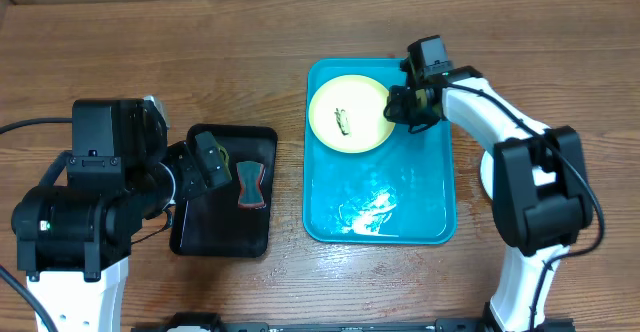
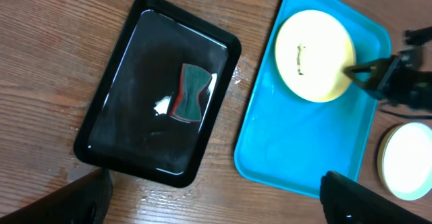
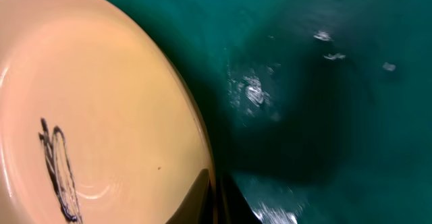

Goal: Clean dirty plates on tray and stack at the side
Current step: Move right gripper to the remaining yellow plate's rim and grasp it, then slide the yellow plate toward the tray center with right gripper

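My right gripper [image 1: 408,104] is pinched shut on the rim of the yellow plate [image 1: 348,114]. On its wrist camera the closed tips sit at the bottom edge of the view, clamped on the plate's edge. The plate spreads out to the left of the tips, with its dark scribble [image 3: 57,170] further left again. The turquoise tray [image 3: 324,116] fills everything to the right of the tips and under them, and wet glints show on its floor. From overhead, the plate lies in the tray's far end, directly beside this gripper. My left gripper [image 1: 210,162] is wide open, with its fingers [image 2: 358,197] far apart and nothing between them. It hangs over the black tray [image 2: 115,102]. The sponge [image 2: 189,92] lies flat in that tray just ahead of the fingers. On the left wrist view a pale plate [image 2: 405,160] sits on the table [image 2: 54,42] just outside the turquoise tray, beside the right gripper.
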### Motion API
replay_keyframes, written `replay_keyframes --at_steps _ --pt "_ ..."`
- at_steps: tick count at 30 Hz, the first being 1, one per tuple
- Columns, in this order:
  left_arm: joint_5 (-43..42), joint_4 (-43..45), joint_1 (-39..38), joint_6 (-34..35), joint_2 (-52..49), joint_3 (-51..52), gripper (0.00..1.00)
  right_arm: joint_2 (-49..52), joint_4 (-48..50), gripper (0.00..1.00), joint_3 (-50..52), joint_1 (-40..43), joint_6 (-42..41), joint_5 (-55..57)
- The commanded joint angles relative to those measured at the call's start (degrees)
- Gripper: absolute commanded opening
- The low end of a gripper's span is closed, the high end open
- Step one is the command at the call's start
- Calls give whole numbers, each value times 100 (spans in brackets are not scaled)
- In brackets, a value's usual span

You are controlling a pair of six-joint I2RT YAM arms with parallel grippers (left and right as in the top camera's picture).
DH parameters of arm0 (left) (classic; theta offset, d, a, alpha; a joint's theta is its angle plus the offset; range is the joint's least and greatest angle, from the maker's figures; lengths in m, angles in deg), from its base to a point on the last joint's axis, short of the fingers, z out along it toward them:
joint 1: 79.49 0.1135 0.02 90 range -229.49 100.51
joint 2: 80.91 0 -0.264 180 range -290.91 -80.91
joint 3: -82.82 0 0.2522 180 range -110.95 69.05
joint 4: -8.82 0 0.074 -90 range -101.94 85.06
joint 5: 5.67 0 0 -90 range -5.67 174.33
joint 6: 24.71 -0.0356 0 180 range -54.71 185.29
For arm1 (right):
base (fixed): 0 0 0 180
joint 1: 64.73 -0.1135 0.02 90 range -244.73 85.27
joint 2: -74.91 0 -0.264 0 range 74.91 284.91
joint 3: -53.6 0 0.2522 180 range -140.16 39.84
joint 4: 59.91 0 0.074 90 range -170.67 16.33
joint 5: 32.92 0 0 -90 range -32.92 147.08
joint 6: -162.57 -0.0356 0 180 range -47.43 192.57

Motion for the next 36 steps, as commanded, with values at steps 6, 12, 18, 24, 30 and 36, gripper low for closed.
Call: replay_keyframes --at_steps 6,12,18,24,30,36 --pt "-17 -7 31 -385 289 -35 94 -1696 -1891 4 -57 -9 -219 483" --pt "7 -7 31 -385 498 -35 95 -1779 -2693 4 223 -433 -852 542" --pt "227 -122 31 -385 538 -35 100 -1777 -988 4 1867 -874 -2371 1740" --pt "273 -151 31 -450 455 -28 100 -1825 -544 15 2164 -820 -1825 1733" --pt "319 -103 28 -935 160 321 98 -2581 -1178 31 1814 -822 -990 1725" --pt "442 507 28 -935 -350 1259 83 -3595 -1484 35 1770 -831 -564 885"
